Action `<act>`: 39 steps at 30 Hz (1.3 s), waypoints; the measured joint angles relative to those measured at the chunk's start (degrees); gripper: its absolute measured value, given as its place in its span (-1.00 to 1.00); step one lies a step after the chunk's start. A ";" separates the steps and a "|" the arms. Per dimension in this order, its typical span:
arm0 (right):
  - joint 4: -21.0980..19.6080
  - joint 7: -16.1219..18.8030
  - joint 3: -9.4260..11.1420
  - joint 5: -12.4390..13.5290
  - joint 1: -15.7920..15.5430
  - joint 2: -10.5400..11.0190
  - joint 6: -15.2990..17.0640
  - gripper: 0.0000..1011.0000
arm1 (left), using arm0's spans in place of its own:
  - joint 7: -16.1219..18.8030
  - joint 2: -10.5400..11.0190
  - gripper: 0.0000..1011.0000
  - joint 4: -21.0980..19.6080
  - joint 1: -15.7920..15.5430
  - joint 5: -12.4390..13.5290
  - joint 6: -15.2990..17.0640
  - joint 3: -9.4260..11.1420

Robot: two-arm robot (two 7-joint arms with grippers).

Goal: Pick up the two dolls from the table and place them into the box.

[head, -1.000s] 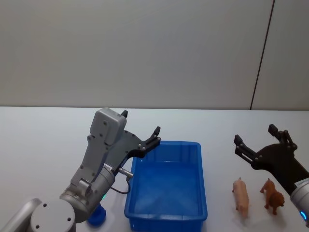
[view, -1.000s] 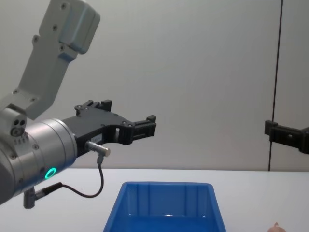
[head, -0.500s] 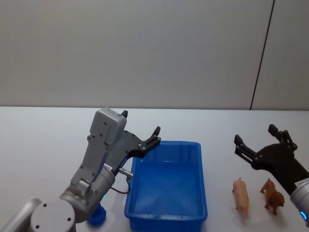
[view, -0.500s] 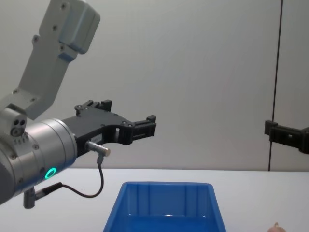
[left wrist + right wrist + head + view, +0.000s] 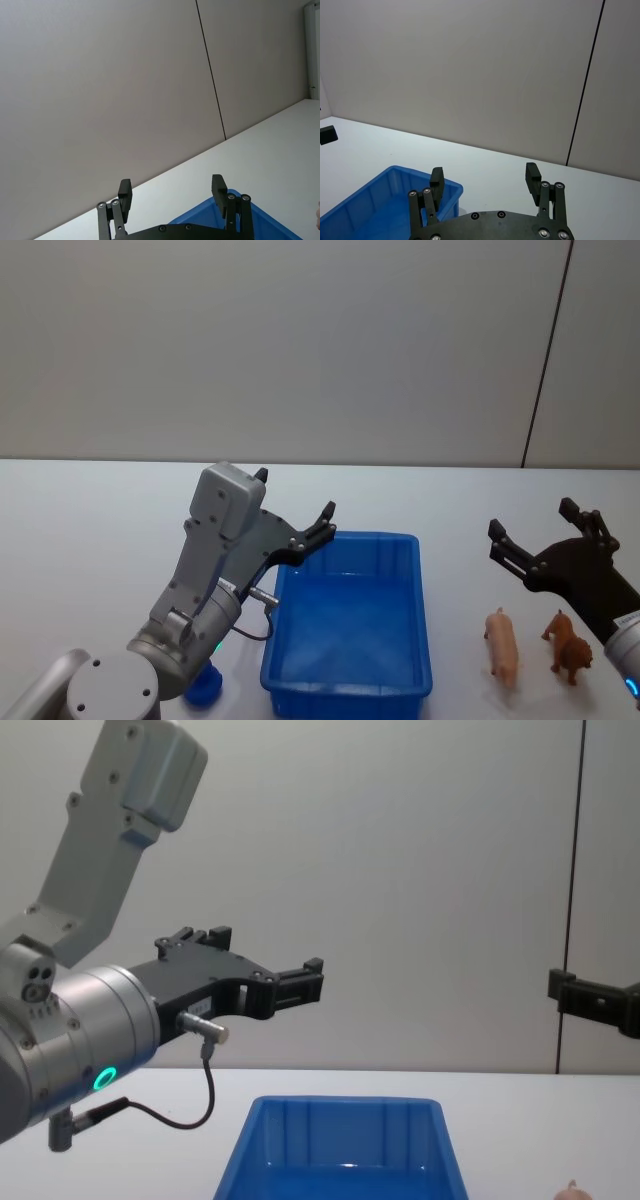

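The blue box (image 5: pixel 345 538) stands on the white table (image 5: pixel 90 530) in front of me, with nothing in it. Right of it lie the two dolls, a pale pink one (image 5: pixel 501 645) and a tan-brown one (image 5: pixel 567 646), side by side. My right gripper (image 5: pixel 531 518) hovers open above and just behind them, empty (image 5: pixel 485 174). My left gripper (image 5: pixel 295 492) is raised over the box's far left corner, open and empty (image 5: pixel 171 185). From the chest, the left gripper (image 5: pixel 255 955) hangs well above the box (image 5: pixel 345 1135), and the pink doll's tip (image 5: pixel 572 1188) shows at the lower edge.
A small blue object (image 5: pixel 203 687) sits on the table under my left arm, left of the box. A plain grey wall with a dark vertical seam (image 5: pixel 548 350) rises behind the table. Open tabletop lies left of and behind the box.
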 joint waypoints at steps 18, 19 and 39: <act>-0.33 -1.53 0.03 -0.53 -0.41 -0.13 1.08 0.98 | 0.00 0.00 0.98 0.00 0.00 0.00 0.00 0.00; -0.39 -1.80 0.02 -0.63 -0.49 -0.15 1.34 0.98 | 0.00 0.00 0.98 0.00 0.00 0.00 0.00 0.00; -1.64 -7.68 1.46 -1.78 -4.15 1.80 7.82 0.98 | 0.00 0.00 0.98 0.00 0.00 0.00 0.00 0.00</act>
